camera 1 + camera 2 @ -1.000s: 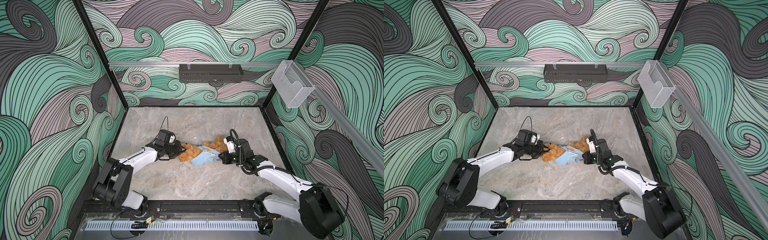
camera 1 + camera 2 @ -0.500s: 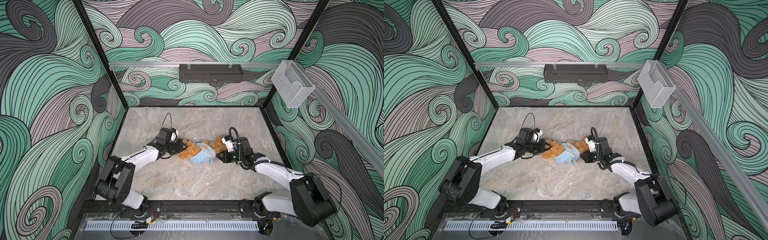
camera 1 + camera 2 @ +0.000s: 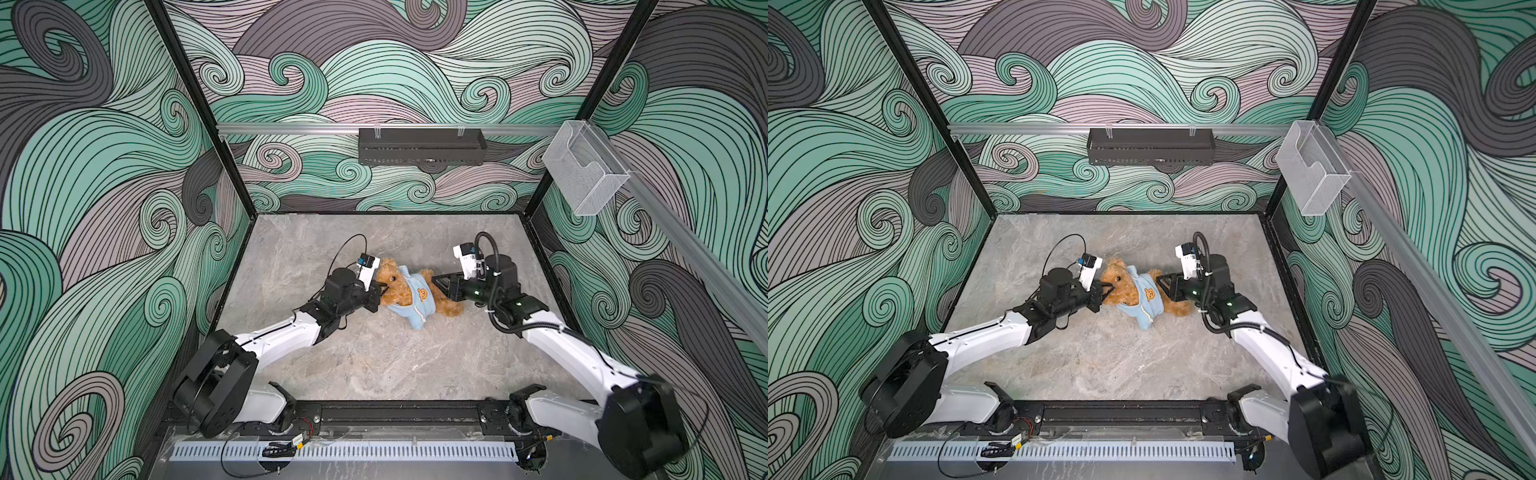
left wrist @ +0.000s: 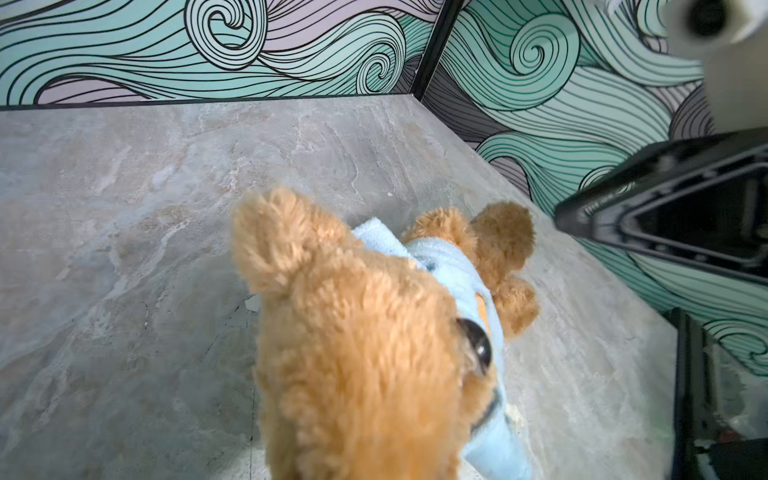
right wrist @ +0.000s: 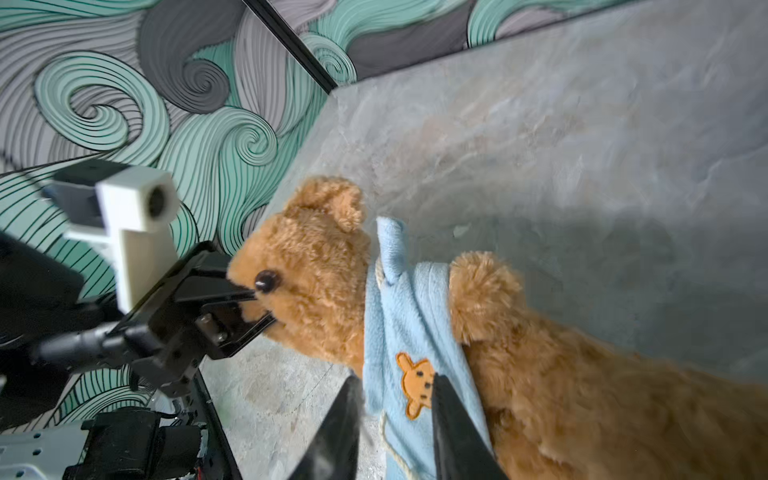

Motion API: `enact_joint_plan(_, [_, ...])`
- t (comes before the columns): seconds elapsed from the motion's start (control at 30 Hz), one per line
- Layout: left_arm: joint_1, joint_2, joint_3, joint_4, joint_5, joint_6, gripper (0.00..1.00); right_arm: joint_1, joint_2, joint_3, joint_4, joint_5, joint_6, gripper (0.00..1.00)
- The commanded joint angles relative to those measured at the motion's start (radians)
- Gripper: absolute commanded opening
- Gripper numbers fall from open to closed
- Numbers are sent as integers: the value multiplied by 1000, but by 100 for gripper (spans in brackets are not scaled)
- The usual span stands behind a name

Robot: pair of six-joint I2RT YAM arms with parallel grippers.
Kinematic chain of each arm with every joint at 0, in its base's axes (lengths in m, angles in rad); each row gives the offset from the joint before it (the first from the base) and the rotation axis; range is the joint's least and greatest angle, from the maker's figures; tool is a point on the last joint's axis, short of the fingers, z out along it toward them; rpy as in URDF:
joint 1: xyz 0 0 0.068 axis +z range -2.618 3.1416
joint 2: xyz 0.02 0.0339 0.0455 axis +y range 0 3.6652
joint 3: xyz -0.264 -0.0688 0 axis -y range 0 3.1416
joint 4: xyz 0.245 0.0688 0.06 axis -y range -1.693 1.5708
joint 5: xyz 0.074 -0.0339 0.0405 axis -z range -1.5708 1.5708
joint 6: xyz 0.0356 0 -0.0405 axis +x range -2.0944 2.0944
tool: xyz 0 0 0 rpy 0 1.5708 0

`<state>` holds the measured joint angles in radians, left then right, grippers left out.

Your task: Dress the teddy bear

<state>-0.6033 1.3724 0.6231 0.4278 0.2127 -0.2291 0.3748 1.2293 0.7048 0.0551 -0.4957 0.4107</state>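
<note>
The teddy bear [image 3: 394,287] [image 3: 1121,284] is held up over the table with its head to the left, wearing the light blue shirt [image 3: 420,300] [image 3: 1148,302], whose bear-face patch faces up. My left gripper [image 3: 380,291] [image 3: 1105,291] is shut on the bear's snout, as the right wrist view shows [image 5: 259,307]. In the left wrist view the bear's head [image 4: 361,353] hides those jaws. My right gripper [image 3: 434,282] [image 3: 1160,283] [image 5: 395,379] is open, its two dark fingers apart just in front of the shirt [image 5: 405,316] near the patch.
Patterned walls close in the grey stone-look table [image 3: 374,365] on three sides. A black tray [image 3: 422,145] hangs on the back rail and a clear plastic holder [image 3: 582,166] on the right wall. Both arm bases sit at the front edge.
The right gripper has opened and let go of the shirt's hem. Both grippers and the bear have risen higher over the table, and the shirt's patch now faces up.
</note>
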Motion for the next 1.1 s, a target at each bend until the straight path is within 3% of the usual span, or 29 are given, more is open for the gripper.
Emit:
enact_joint_plan(0.0, [-14, 40, 4, 96, -40, 91, 0, 48, 83, -46, 120, 20, 76, 26])
enact_joint_plan(0.2, [-36, 110, -20, 109, -22, 45, 6, 121, 210, -165, 256, 113, 116, 17])
enact_joint_plan(0.37, [-36, 91, -25, 55, 45, -108, 39, 152, 237, -264, 324, 204, 134, 12])
enact_joint_plan(0.53, [-33, 56, -20, -14, 51, -308, 64, 187, 237, -312, 339, 267, 111, 9])
enact_joint_plan(0.77, [-12, -2, 50, -177, 78, -474, 97, 193, 238, -333, 331, 312, 75, 7])
enact_joint_plan(0.93, [46, 84, 152, -286, 141, -584, 98, 196, 248, -341, 339, 321, 64, 5])
enact_joint_plan(1.07, [58, 200, 284, -418, 179, -599, 95, 199, 253, -341, 339, 327, 53, 4])
